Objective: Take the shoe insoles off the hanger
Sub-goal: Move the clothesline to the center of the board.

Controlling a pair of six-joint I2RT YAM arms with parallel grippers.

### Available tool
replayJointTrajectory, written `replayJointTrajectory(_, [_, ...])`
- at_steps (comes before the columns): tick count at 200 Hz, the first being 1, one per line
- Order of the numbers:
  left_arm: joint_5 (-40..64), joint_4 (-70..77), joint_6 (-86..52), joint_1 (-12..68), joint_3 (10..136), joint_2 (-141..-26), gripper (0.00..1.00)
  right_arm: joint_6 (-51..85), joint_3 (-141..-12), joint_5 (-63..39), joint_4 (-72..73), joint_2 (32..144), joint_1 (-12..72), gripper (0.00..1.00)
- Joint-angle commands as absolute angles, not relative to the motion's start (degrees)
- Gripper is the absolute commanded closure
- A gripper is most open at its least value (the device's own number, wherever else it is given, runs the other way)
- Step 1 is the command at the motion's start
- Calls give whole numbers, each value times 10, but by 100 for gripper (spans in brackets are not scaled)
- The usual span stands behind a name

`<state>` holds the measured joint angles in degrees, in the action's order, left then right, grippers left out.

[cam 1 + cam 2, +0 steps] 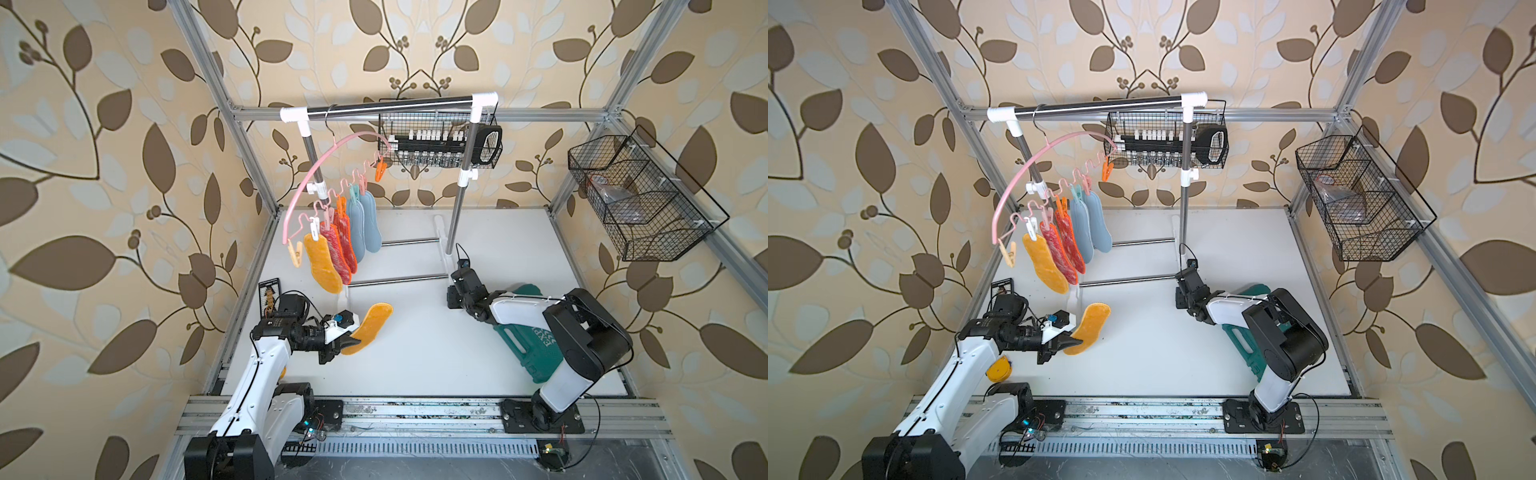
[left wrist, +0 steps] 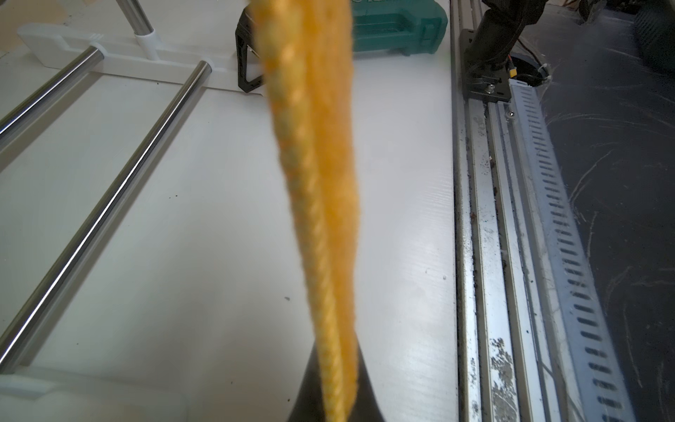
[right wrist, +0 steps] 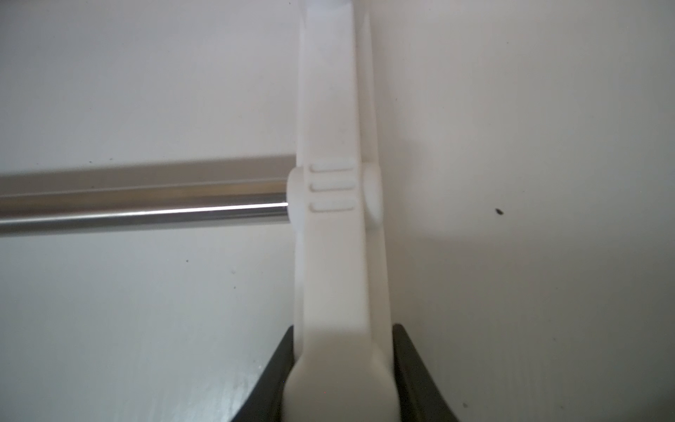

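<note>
A scuffed aluminium rail (image 1: 415, 411) runs along the near edge, well in front of the rack (image 1: 390, 106). Past the rail, the left wrist view shows a dark, scratched floor (image 2: 621, 146). From the rail a flat white table (image 1: 415, 361) stretches back under the rack, matte, with a few dark specks.

In front of the rack's left end the left gripper (image 1: 351, 343) is clenched on one end of a fuzzy yellow insole (image 1: 370, 328), held out over the table and off the hanger. A green case (image 1: 519, 353) lies in front of the rack's right end, partly under the right arm (image 1: 582, 332). The right gripper (image 3: 343, 329) is down at the rack's white foot (image 3: 336, 237), its jaws pressed on either side of it.

The rack stands on the far half of the table, with two steel bars (image 1: 399, 279) joining its feet. From its top bar hangs the pink hanger (image 1: 360, 135), tilted down toward the left, with five insoles (image 1: 349, 245) clipped in a row: one yellow, two red-and-white, two grey-blue.

A wire basket (image 1: 415, 120) of small bottles hangs just behind the top bar. A second basket (image 1: 652, 249) hangs to the right of the rack on the frame. Cream wallpaper (image 1: 104, 166) with brown leaves closes in all sides behind silver frame posts (image 1: 249, 158).
</note>
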<state>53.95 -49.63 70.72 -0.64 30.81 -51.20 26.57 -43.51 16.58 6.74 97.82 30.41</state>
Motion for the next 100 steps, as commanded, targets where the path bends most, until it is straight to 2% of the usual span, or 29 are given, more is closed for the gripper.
replayJointTrajectory(1, [544,-512,719,-3,309,-506,100,324,-448,156,83,995,288,70])
replayJointTrajectory(36, [545,-514,719,-3,309,-505,100,327,-429,122,76,963,287,57])
replayJointTrajectory(73, [545,-515,721,-3,309,-506,100,325,-407,97,31,893,285,37])
replayJointTrajectory(100, [545,-515,721,-3,309,-506,100,321,-388,75,-11,830,279,33])
